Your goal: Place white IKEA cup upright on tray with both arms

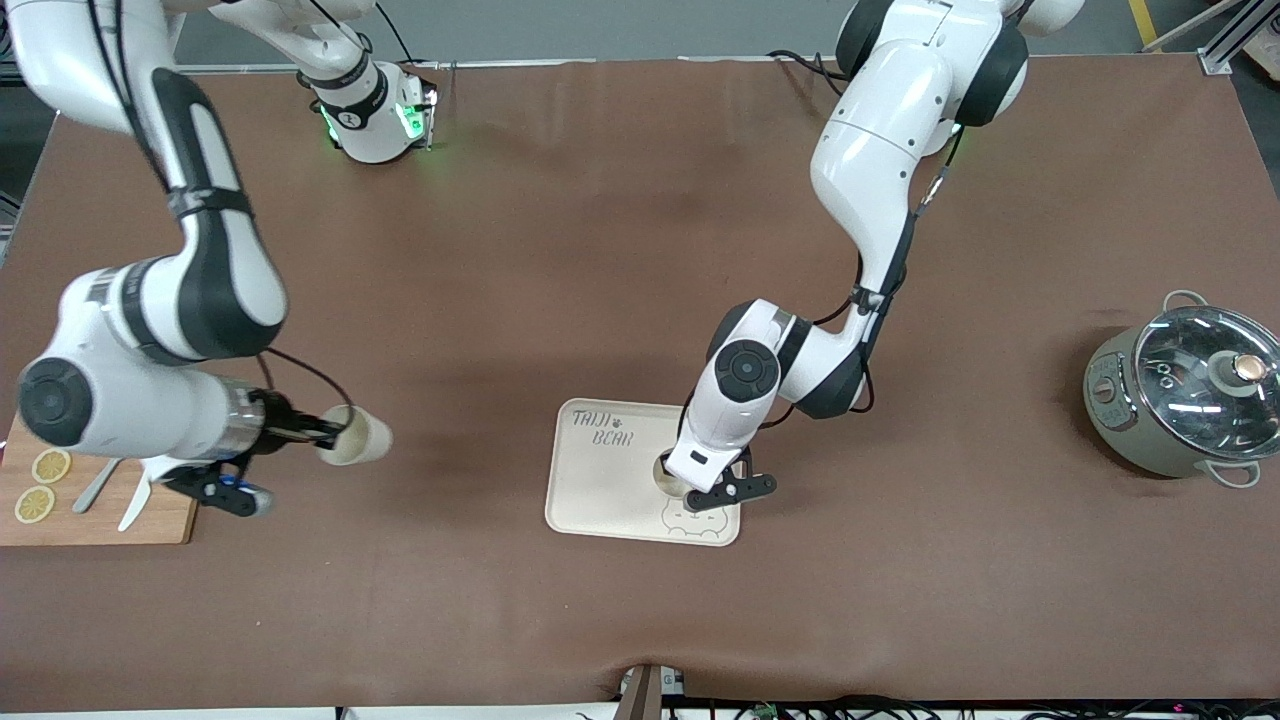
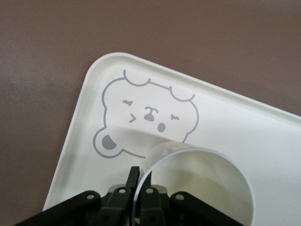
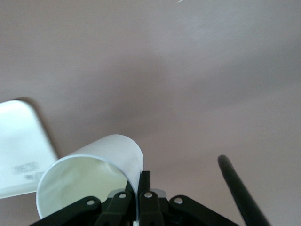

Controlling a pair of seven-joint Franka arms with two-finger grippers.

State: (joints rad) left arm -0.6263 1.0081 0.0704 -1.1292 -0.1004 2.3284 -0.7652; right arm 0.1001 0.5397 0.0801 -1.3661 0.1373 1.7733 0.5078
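A cream tray (image 1: 600, 490) with a bear-face drawing lies near the table's middle. One white cup (image 1: 667, 476) stands upright on it beside the bear face. My left gripper (image 1: 685, 482) is shut on that cup's rim, and the left wrist view shows the rim (image 2: 197, 153) pinched between the left gripper's (image 2: 141, 179) fingers, above the tray (image 2: 89, 80). A second white cup (image 1: 358, 436) hangs on its side above the table toward the right arm's end. My right gripper (image 1: 325, 435) is shut on its wall. The right wrist view shows this cup (image 3: 94, 169) gripped by the right gripper (image 3: 139, 181).
A wooden cutting board (image 1: 150, 515) with lemon slices and cutlery sits under the right arm's wrist at that end of the table. A grey pot with a glass lid (image 1: 1185, 395) stands at the left arm's end. Bare brown tabletop lies between the held cup and the tray.
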